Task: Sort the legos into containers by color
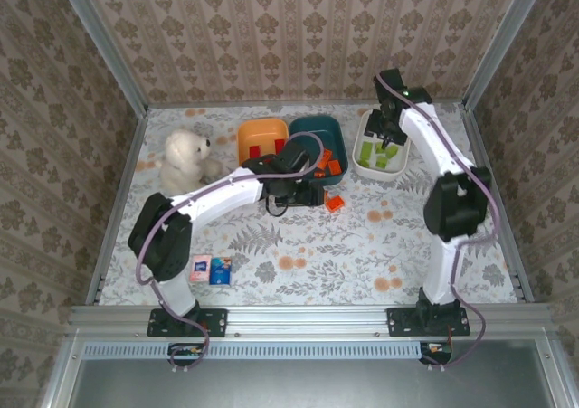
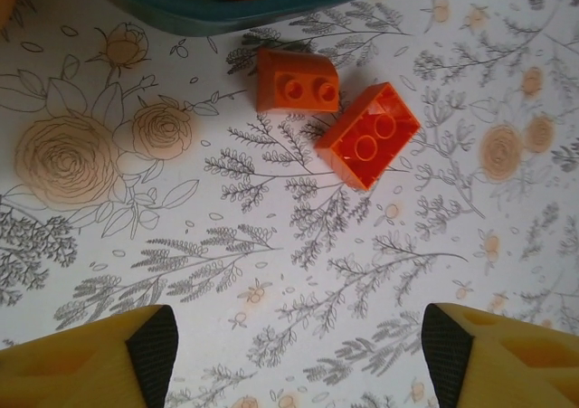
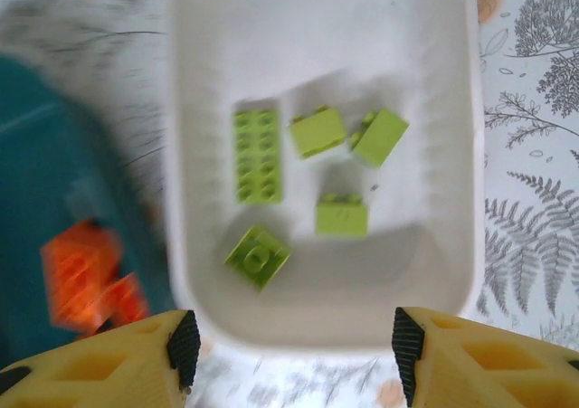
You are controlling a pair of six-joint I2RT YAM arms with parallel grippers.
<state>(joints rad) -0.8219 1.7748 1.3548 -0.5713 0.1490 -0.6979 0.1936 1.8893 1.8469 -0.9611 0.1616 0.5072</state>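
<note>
Left hand (image 2: pixel 298 354) is wide open and empty, over two orange legos (image 2: pixel 366 137) on the counter (image 2: pixel 271 272) just beside the teal bowl (image 2: pixel 181 5). They're so close together that closing might pinch both or flick one away.

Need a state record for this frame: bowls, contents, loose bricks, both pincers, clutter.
white bowl: five light green bricks inside
teal bowl: orange bricks inside
orange bowl: red bricks inside
unsorted: two loose orange bricks on the table, close together, just outside the teal bowl
left pincer: open, empty, above the table near the loose orange bricks
right pincer: open, empty, over the white bowl
clutter: stuffed bear far left; packet near edge
</note>
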